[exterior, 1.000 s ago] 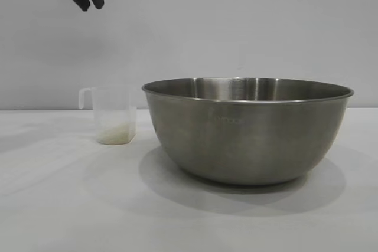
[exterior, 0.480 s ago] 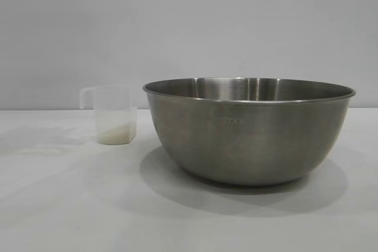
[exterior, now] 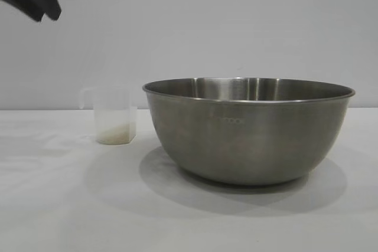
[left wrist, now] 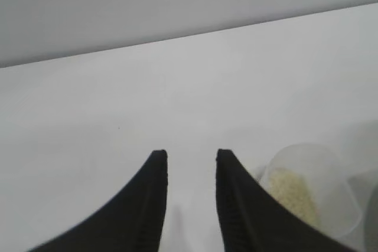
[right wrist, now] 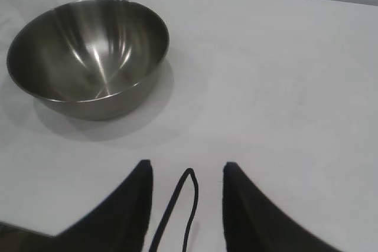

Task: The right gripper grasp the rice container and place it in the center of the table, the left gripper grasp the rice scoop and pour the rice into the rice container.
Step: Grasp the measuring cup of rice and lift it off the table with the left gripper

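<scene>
The rice container [exterior: 248,131], a large steel bowl, stands on the white table [exterior: 59,205] at centre right. Left of it and a little apart stands the rice scoop [exterior: 115,116], a small translucent cup with its handle to the left and a little rice [exterior: 115,135] at its bottom. My left gripper [exterior: 47,15] hangs high at the top left corner, open and holding nothing. In the left wrist view it [left wrist: 190,154] is over bare table, with the rice scoop [left wrist: 310,190] off to one side. My right gripper [right wrist: 187,166] is open, well away from the rice container [right wrist: 88,57], whose inside shows bare steel.
A thin black cable loop [right wrist: 190,175] shows between the right gripper's fingers. A plain grey wall [exterior: 236,22] backs the table. White tabletop spreads in front of the bowl and the scoop.
In the exterior view the left gripper has drifted left along the top edge, away from above the scoop. Bowl and scoop have stayed where they were.
</scene>
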Tool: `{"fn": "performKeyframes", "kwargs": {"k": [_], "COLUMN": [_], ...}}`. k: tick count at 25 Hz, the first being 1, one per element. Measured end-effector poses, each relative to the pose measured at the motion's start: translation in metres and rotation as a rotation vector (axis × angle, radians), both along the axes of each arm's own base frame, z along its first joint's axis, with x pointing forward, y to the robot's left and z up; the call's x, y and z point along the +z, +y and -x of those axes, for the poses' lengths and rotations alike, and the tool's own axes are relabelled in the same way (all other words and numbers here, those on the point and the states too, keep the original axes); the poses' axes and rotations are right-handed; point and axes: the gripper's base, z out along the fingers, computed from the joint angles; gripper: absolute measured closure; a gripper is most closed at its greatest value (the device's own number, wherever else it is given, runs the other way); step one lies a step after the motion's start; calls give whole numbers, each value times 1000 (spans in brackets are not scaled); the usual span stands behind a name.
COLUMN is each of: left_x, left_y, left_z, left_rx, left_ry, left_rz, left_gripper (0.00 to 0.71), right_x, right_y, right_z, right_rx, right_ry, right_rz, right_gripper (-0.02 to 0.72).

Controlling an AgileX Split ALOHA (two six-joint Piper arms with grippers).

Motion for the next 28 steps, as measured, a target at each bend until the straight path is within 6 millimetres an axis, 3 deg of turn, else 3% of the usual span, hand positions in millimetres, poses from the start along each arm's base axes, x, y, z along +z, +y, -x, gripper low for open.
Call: {"fn": "performKeyframes", "kwargs": {"k": [4,8,14,28], "left_x": [-20,-44,-82,-108], "left_y": [4,4,0,-12], "left_z": [14,12,12,-26], "left_rx": [4,8,-35,-34], "left_ry": [-120,-173,-78,-87], "left_rz": [14,19,-3,1], "left_gripper": [548,548,548,548], "right_x": [0,0,0,0], "right_y": [0,0,0,0], "right_z": [0,0,0,0], "right_rx": [1,1,1,1], "right_ry": [0,0,0,1], "right_rz": [-2,-1,-1,-2], "right_gripper": [471,471,471,471]}}
